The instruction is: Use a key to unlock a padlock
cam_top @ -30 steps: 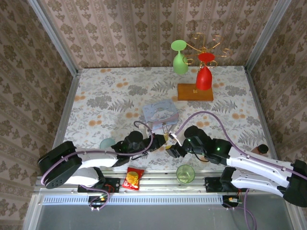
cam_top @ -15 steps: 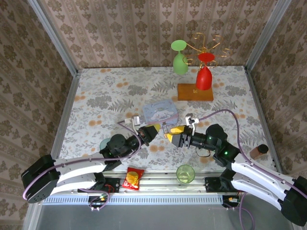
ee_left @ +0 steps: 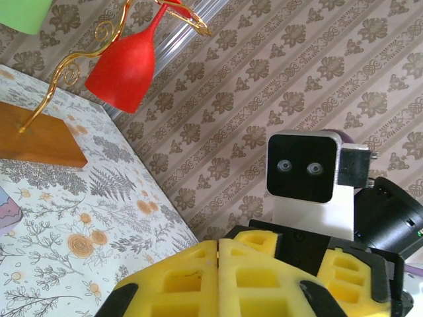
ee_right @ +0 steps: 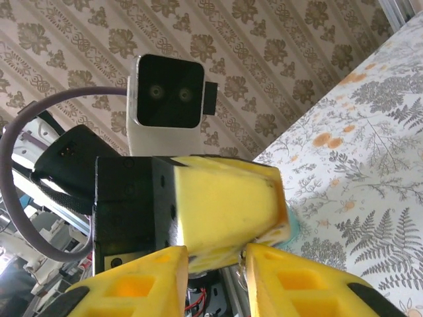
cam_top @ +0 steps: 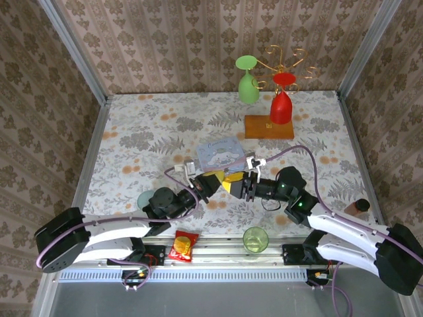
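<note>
From above, the floral-patterned counter [cam_top: 152, 132] carries a pale blue cartoon tin [cam_top: 221, 153] at mid-frame. Just below the tin, the left gripper [cam_top: 213, 178] and the right gripper [cam_top: 232, 181] meet tip to tip, yellow against yellow. That meeting spot shows no padlock, so I cannot tell where the padlock is or how it looks. In the upper right, a gold wire rack on a wooden block [cam_top: 269, 127] holds a green wine glass [cam_top: 248, 82] and a red wine glass [cam_top: 281, 105], bowls down. At the bottom edge lie a red and yellow snack packet [cam_top: 184, 246] and a clear green cup [cam_top: 255, 239].

The left wrist view gives the detail the overhead one lacks. Its yellow foam fingers [ee_left: 178, 284] press flat together along one seam, so the jaws are clenched. Behind them, right of centre, a white camera box with a black face [ee_left: 304, 175] looks back.

In the right wrist view, its own yellow fingers [ee_right: 132, 284] at the bottom edge stand parted, with a gap between them. The left gripper's yellow block sits just above that gap. I cannot tell whether the block and the fingers touch.
</note>
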